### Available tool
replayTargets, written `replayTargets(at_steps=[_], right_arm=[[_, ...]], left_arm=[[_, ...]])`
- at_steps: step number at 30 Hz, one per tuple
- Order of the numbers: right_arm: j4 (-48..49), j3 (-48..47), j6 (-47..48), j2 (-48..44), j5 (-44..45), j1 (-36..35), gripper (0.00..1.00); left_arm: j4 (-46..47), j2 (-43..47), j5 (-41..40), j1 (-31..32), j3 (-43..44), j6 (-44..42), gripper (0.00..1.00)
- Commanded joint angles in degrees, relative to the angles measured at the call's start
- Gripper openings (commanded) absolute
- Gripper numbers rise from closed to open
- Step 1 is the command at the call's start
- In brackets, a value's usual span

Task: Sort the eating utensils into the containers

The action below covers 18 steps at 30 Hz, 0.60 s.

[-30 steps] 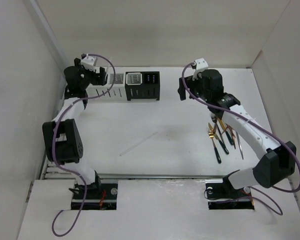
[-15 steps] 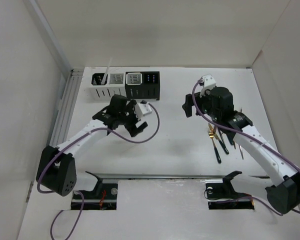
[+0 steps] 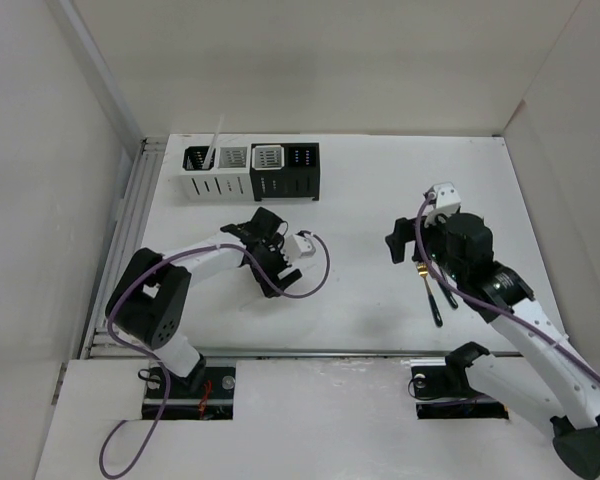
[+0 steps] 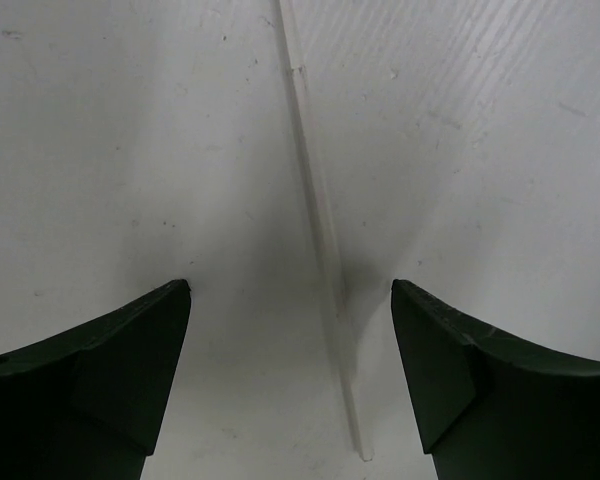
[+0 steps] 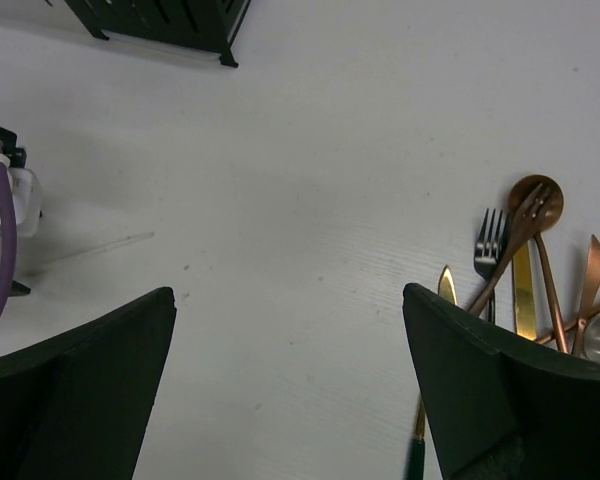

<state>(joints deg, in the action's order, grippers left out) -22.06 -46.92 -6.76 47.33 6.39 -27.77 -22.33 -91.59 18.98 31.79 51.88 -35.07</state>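
Observation:
A thin clear stick [image 4: 315,210] lies on the white table, running away between my left gripper's open fingers; its near end lies just inside the right finger. My left gripper [image 4: 290,292] [image 3: 273,272] is low over the table's middle and holds nothing. A pile of gold-copper utensils [image 5: 528,255], forks, a knife and a round spoon, lies right of my open, empty right gripper [image 5: 288,292] [image 3: 398,245]. The row of four white and black containers [image 3: 250,172] stands at the far left. A white stick [image 3: 214,143] stands in the leftmost one.
In the top view the right arm hides most of the utensil pile; a gold piece [image 3: 420,268] and a dark handle [image 3: 436,306] show. A purple cable [image 3: 315,275] loops beside the left wrist. Walls close in the table at left, back and right.
My left arm has swung from the containers down to the table's middle, leaving a white stick standing in the leftmost container. My right arm has drawn nearer and rightward.

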Motion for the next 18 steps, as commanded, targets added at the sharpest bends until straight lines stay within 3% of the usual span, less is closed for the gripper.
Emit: replayTargets(at_steps=[1,4,8,12,13,14,18], right_arm=[[0.09,0.95,-1.85,-3.99,3.36,-0.44,1.00],[0.09,0.95,-1.85,-4.70,3.88,-0.44,1.00],[-0.96,0.95,-2.38,-5.85,4.41,-0.44,1.00],[-1.49,1.48,-2.99,-7.95,6.17,-0.44,1.00],[-1.49,2.00,-2.99,-7.96,6.18,-0.44,1.00],[-1.49,2.00,-2.99,-8.48,6.18,-0.44,1.00],[-1.49,2.00,-2.99,-9.01,7.40,-0.44,1.00]], left_arm=[[0.96,1.59,-4.20,1.69,-0.80,1.32,0.77],[2.82,-1.30,-8.42,1.70,-2.21,1.40,0.76],[3.34,-3.59,-9.14,1.70,-2.22,0.88,0.65],[3.34,-4.21,-10.36,2.22,-2.22,1.58,0.32],[3.34,-4.21,-10.37,2.22,-2.22,1.58,0.10],[2.73,-4.73,-10.37,2.22,-1.61,2.11,0.00],[1.58,-3.16,-7.39,2.22,-1.60,1.59,0.00]])
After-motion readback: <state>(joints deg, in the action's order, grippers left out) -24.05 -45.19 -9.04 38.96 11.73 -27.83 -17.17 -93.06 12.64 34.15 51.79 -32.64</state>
